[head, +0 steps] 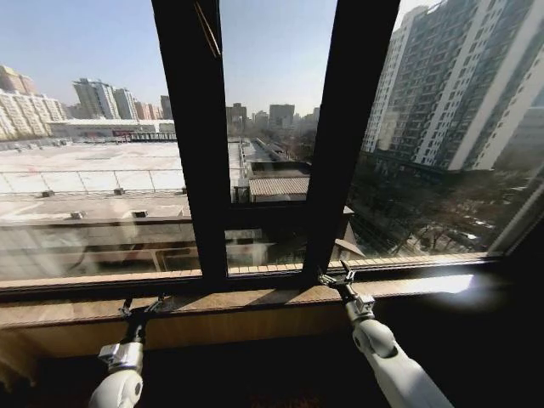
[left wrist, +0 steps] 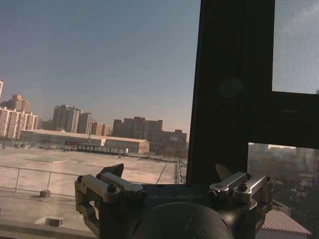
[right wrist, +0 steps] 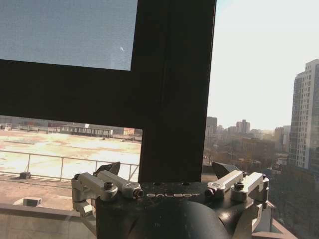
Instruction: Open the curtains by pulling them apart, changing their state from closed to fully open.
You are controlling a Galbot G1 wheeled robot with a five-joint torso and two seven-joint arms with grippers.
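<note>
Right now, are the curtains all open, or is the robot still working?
They look open: no curtain fabric covers the window glass, so the city shows through, with just the dark frame bars in the way. Nothing is in hand: the left gripper and right gripper both hover open and empty by the windowsill. Nothing visible seems left to pull.

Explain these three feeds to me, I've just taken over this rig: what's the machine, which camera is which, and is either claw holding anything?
It is a wheeled robot with two arms facing a window. The head camera looks down at the sill: the left gripper and right gripper both hover by it, open, holding nothing. The other two cameras sit on the wrists, looking past each arm's own fingers: the left gripper and right gripper point at the dark window frame and the city beyond. No curtain fabric covers the glass here.
</note>
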